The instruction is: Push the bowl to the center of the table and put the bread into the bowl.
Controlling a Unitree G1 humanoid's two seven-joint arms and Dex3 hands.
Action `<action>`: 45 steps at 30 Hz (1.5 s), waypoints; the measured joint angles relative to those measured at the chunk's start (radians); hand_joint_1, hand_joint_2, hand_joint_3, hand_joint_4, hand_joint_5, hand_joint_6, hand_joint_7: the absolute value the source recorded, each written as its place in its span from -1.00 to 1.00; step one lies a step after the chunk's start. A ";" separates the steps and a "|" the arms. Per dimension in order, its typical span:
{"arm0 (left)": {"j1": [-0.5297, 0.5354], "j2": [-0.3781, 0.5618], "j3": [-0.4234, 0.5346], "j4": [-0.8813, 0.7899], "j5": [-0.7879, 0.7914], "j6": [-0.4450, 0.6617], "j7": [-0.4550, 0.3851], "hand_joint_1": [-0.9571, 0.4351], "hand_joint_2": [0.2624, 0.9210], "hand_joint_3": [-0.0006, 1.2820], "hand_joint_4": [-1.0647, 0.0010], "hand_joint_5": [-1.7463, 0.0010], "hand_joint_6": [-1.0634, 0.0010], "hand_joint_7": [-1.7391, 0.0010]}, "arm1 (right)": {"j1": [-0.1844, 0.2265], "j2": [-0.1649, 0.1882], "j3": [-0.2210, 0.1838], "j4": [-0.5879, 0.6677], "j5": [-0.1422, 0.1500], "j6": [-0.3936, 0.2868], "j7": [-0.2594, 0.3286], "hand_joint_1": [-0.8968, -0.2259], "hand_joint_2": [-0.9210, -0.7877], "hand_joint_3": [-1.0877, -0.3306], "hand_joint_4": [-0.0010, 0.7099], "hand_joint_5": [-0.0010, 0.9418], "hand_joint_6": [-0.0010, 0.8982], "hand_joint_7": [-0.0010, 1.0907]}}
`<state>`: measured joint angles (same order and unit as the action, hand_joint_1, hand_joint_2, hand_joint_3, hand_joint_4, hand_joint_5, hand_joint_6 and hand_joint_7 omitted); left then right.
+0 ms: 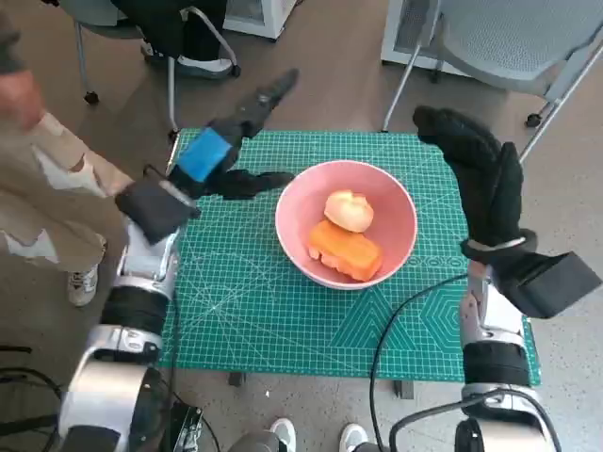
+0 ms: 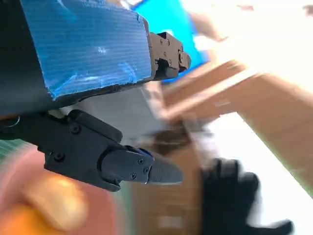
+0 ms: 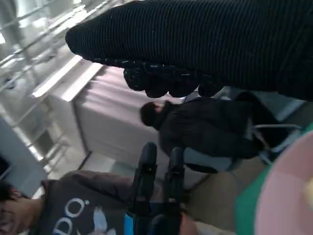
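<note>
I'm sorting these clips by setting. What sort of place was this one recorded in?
Probably an office or lab room used for robot trials: a green cutting mat covers a small table, wheeled office chairs stand around it, and people sit close by, watching.

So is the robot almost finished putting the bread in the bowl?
It looks finished. The round pink bowl sits near the middle of the green cutting mat, and the pale round bread roll lies inside it beside an orange piece of food. Nothing is in hand: the blue-taped left hand and the black-gloved right hand are both raised, open and holding nothing. Nothing visible is left to do.
</note>
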<state>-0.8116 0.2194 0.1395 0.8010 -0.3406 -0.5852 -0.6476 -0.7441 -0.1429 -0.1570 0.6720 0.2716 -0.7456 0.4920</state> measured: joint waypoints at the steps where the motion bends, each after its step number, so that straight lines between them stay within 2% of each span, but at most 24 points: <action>1: 0.007 -0.010 0.013 -0.003 -0.025 -0.009 -0.020 -0.65 1.00 -0.45 1.00 1.00 0.74 0.99 | -0.004 0.004 0.002 -0.006 0.000 0.002 0.000 -0.46 -1.00 -0.20 -0.58 -0.99 -0.98 -0.14; 7: 0.036 -0.055 0.071 -0.037 -0.116 -0.014 -0.081 -0.65 1.00 -0.44 1.00 1.00 0.70 0.98 | -0.036 0.013 0.010 -0.016 -0.002 -0.004 -0.002 -0.44 -1.00 -0.20 -0.58 -0.99 -0.99 -0.13; 12: 0.044 -0.084 0.094 -0.064 -0.131 -0.037 -0.063 -0.68 1.00 -0.41 1.00 1.00 0.67 0.97 | -0.061 0.014 0.015 -0.010 -0.007 -0.022 -0.007 -0.46 -1.00 -0.20 -0.56 -0.99 -0.98 -0.13; 16: 0.044 -0.105 0.102 -0.065 -0.127 -0.074 -0.046 -0.68 1.00 -0.39 0.99 1.00 0.67 0.96 | -0.076 0.014 0.022 -0.003 -0.025 -0.034 -0.014 -0.50 -1.00 -0.20 -0.55 -0.98 -0.97 -0.13; 19: 0.044 -0.113 0.106 -0.054 -0.116 -0.104 -0.039 -0.67 1.00 -0.36 0.98 1.00 0.67 0.96 | -0.080 0.016 0.029 0.003 -0.040 -0.039 -0.018 -0.51 -1.00 -0.19 -0.54 -0.98 -0.97 -0.14; 33: 0.044 -0.122 0.109 -0.020 -0.086 -0.139 -0.028 -0.65 1.00 -0.31 0.97 0.99 0.67 0.96 | -0.080 0.011 0.044 0.034 -0.060 -0.053 -0.021 -0.46 -1.00 -0.20 -0.53 -0.98 -0.95 -0.15; 45: 0.044 -0.122 0.104 -0.019 -0.055 -0.139 -0.026 -0.67 1.00 -0.30 1.00 1.00 0.70 0.97 | -0.087 0.003 0.048 0.047 -0.059 -0.053 -0.008 -0.44 -1.00 -0.21 -0.53 -0.99 -0.94 -0.16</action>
<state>-0.7674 0.0974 0.2438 0.7817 -0.3958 -0.7243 -0.6740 -0.8312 -0.1397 -0.1094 0.7190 0.2127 -0.7988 0.4838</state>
